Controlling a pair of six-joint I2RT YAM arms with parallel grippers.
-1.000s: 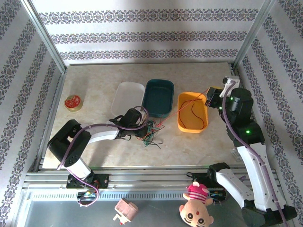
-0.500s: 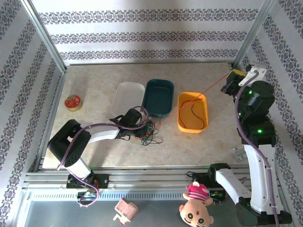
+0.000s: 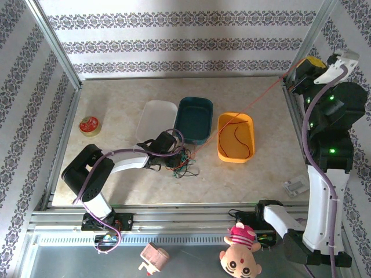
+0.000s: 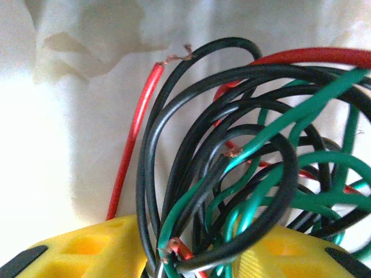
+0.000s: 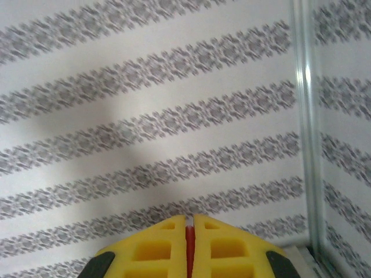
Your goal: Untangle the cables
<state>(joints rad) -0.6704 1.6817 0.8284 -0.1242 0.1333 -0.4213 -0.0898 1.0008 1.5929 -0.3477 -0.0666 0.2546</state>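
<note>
The marbled bench (image 3: 116, 179) spreads between patterned walls. The right arm (image 3: 322, 174) stands tall at the bench's far right corner, lifted high above the surface. The left arm (image 3: 119, 163) lies low and reaches in toward the middle.

Three trays sit side by side near the centre: a dark teal tray (image 3: 194, 119), touching a white tray (image 3: 155, 119) on its left, and an orange tray (image 3: 222, 145) just to its right with a dark red strand (image 3: 239, 139) curled inside it.

The tangle of cables (image 3: 185, 165), red, green and black, lies on the bench just in front of the teal tray. The left gripper (image 4: 194, 229) is down in it, its jaws part-way apart with loose loops running through the gap.

One red cable (image 3: 261, 95) leaves the tangle and runs taut across the orange tray's far left corner up to the right gripper (image 5: 189, 223), whose jaws are closed on it, a sliver of red showing between the yellow fingers (image 5: 156, 249).

A roll of tape (image 3: 89, 125) rests well apart at the left.
</note>
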